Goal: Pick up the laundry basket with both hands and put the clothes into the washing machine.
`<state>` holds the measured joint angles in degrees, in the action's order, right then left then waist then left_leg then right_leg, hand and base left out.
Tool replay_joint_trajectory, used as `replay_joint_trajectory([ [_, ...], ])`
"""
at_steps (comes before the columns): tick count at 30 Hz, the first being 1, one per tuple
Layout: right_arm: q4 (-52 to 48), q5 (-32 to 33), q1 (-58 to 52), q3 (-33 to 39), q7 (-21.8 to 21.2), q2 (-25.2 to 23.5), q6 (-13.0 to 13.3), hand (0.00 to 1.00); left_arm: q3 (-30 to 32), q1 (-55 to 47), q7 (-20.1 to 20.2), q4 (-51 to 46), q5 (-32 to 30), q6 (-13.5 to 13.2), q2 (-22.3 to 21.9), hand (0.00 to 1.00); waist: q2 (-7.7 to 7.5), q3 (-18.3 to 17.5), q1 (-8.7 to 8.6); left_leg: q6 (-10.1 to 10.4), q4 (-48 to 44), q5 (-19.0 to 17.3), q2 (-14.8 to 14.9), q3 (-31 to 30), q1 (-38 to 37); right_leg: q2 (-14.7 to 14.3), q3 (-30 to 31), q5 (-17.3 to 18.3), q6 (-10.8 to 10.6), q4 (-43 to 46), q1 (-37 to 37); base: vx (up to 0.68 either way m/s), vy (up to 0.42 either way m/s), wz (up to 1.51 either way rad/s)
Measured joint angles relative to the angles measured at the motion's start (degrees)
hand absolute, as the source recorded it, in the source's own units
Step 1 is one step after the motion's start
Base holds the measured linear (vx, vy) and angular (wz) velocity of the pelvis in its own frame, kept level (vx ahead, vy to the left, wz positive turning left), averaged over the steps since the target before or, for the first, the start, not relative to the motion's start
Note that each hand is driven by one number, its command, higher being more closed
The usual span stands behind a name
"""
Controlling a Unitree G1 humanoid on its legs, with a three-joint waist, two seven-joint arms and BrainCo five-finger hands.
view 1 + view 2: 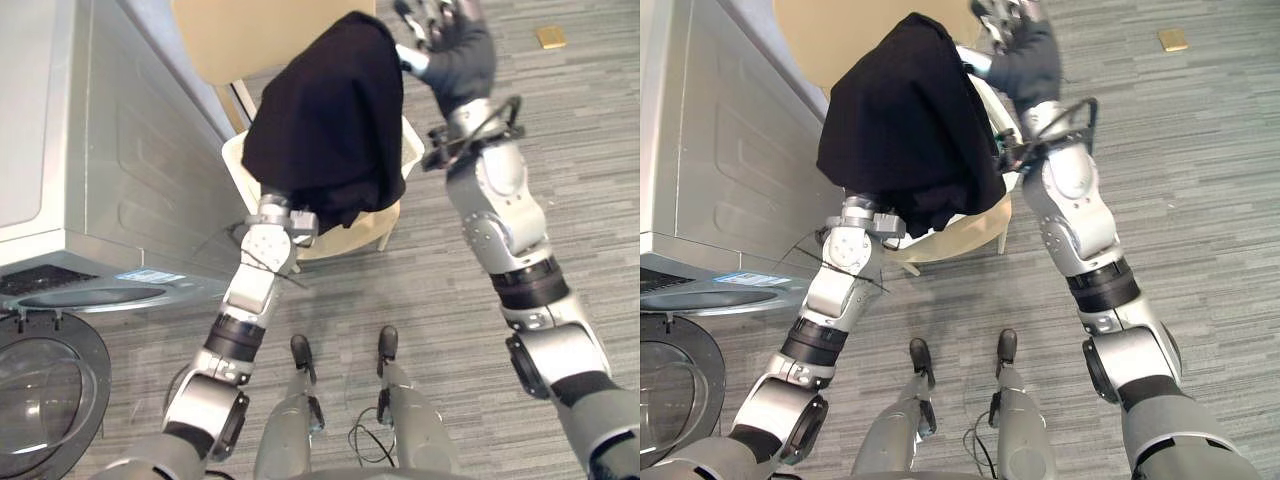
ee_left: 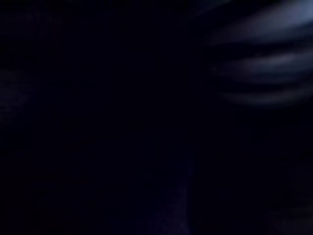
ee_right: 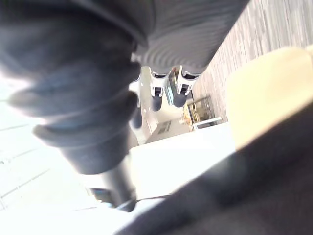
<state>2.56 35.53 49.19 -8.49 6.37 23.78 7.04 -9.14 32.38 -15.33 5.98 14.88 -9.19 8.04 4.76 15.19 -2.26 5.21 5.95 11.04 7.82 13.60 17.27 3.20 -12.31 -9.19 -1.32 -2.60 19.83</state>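
Observation:
A cream laundry basket [image 1: 372,228] stands on a chair in front of me, to the right of the washing machine [image 1: 110,160]. A black garment [image 1: 330,120] is draped over the basket and covers most of it. My left wrist [image 1: 270,235] reaches up under the hanging edge of the garment, and the left hand itself is hidden beneath the cloth. My right hand [image 1: 452,40] is raised at the basket's far right rim [image 1: 411,140], above it, with its fingers [image 3: 161,93] stretched out and nothing held in them.
The washer's round door [image 1: 40,400] stands open at the lower left, below the drum opening's rim [image 1: 90,297]. A tan rounded surface [image 1: 230,35] lies behind the basket. A small yellow object [image 1: 550,37] rests on the grey striped floor at the far right.

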Motion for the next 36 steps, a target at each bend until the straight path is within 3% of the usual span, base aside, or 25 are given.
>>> replay_joint_trajectory([
  [5, -1.8, -0.1, -6.1, 6.3, 0.4, 1.4, 0.0, 0.00, 2.2, -5.3, 0.3, -2.8, 3.7, 0.0, -0.1, 1.00, -0.15, -0.8, -0.05, 0.1, 0.0, -0.1, 0.1, 0.1, -1.7, -0.2, -0.2, -0.3, 0.1, -1.6, -2.4, 0.00, 0.000, 0.00],
  [11, -4.1, -2.5, -15.9, 12.4, 0.9, 1.0, 0.0, 0.00, 4.4, -11.5, 0.3, -6.1, 3.5, 0.1, -1.3, 1.00, -0.79, -5.1, -0.07, 0.4, 0.0, -0.9, 0.1, -0.2, -4.7, -0.3, -0.9, -0.3, 0.1, -2.7, -6.2, 0.02, -0.001, 0.05],
  [21, -7.1, -10.3, -34.2, 24.2, 0.8, -2.0, -1.5, 0.00, 17.3, -21.1, 0.4, -14.3, 4.7, -0.1, -0.8, 1.00, -1.27, -11.1, 0.00, 0.5, 0.0, -2.2, 0.1, -0.3, -8.1, -0.3, -1.2, 1.4, -0.4, -3.0, -10.1, 0.01, 0.004, 0.02],
  [32, -8.0, -24.7, -51.0, 40.7, 1.4, -9.1, -6.5, 0.00, 35.3, -32.0, 0.3, -23.2, 7.4, -0.6, 0.5, 1.00, -1.57, -15.2, -0.09, 0.7, 0.0, -3.0, 0.0, -2.6, -10.6, -0.2, -2.8, 2.6, -0.8, -3.1, -13.7, 0.05, 0.012, 0.09],
  [36, -1.7, -29.9, -55.0, 47.3, 3.5, -10.2, -8.4, 0.00, 44.8, -38.8, 0.2, -25.4, 7.2, -1.2, -0.5, 1.00, -2.07, -17.4, 0.08, 0.7, 0.0, -3.6, 0.1, -3.1, -11.3, -0.4, -3.5, 3.3, -0.7, -3.1, -14.8, 0.05, 0.009, 0.12],
])
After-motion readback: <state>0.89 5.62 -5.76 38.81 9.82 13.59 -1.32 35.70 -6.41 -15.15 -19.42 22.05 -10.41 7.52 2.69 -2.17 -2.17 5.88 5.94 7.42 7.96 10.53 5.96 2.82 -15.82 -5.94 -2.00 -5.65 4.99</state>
